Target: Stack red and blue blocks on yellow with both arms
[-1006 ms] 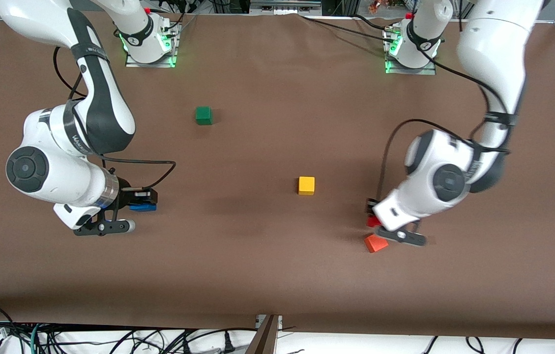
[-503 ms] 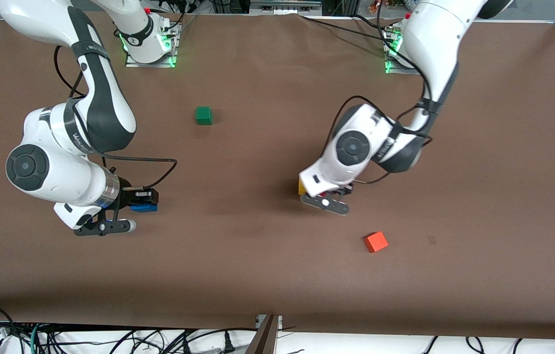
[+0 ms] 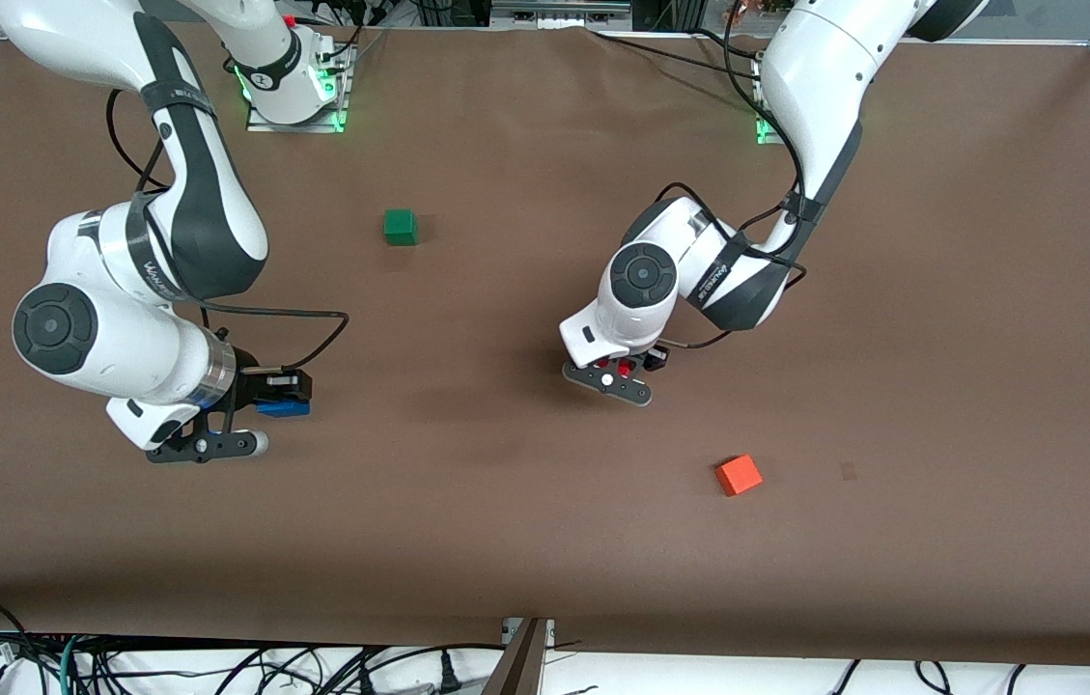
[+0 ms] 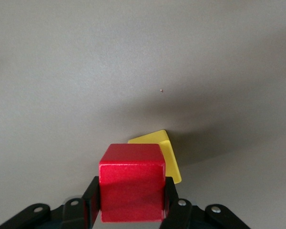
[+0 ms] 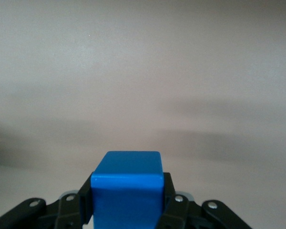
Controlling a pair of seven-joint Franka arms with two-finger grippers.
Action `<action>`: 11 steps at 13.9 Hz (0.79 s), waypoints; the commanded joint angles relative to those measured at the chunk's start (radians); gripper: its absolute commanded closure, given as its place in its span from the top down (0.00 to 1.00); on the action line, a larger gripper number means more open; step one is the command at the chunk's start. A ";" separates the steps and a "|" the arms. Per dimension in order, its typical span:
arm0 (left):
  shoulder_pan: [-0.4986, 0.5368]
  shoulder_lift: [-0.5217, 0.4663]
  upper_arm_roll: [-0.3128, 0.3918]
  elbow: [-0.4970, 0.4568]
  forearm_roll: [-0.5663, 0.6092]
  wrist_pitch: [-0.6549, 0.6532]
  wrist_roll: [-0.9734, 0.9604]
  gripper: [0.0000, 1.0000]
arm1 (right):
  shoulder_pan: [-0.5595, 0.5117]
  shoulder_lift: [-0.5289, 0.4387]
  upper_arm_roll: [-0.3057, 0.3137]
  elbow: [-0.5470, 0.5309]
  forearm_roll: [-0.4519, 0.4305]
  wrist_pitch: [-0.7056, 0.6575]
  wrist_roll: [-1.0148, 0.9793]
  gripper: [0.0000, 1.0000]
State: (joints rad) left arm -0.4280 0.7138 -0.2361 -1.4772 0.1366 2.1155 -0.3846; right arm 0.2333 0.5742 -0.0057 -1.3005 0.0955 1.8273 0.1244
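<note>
My left gripper point(image 3: 624, 369) is shut on the red block point(image 4: 132, 183) and holds it over the yellow cube point(image 4: 169, 151). In the left wrist view the yellow cube lies on the table below the red block, partly covered by it and turned at an angle to it. In the front view my left hand hides the yellow cube and only a bit of the red block point(image 3: 624, 368) shows. My right gripper point(image 3: 279, 394) is shut on the blue block point(image 3: 282, 407) over the table toward the right arm's end. The right wrist view shows the blue block point(image 5: 127, 191) between its fingers.
A green cube point(image 3: 400, 227) sits on the brown table point(image 3: 506, 521), farther from the front camera than both grippers. An orange cube point(image 3: 739, 475) lies nearer to the front camera, toward the left arm's end.
My left arm has carried the red block from beside the orange cube toward the table's middle, to over the yellow cube. The right arm has not moved.
</note>
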 commanded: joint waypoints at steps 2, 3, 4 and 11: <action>-0.025 -0.013 0.009 -0.014 0.026 0.011 -0.057 0.00 | 0.003 -0.007 0.001 0.010 0.010 -0.014 0.015 0.25; -0.025 -0.013 0.009 -0.014 0.026 0.011 -0.057 0.00 | 0.003 -0.007 0.001 0.010 0.010 -0.014 0.015 0.25; -0.026 -0.013 0.011 -0.015 0.026 0.011 -0.057 0.00 | 0.003 -0.007 0.001 0.010 0.010 -0.014 0.015 0.25; -0.032 -0.013 0.011 -0.023 0.028 0.011 -0.086 0.00 | 0.003 -0.007 0.003 0.010 0.010 -0.014 0.018 0.25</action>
State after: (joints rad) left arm -0.4479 0.7139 -0.2339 -1.4870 0.1366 2.1167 -0.4457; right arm 0.2355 0.5742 -0.0057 -1.3005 0.0955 1.8273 0.1248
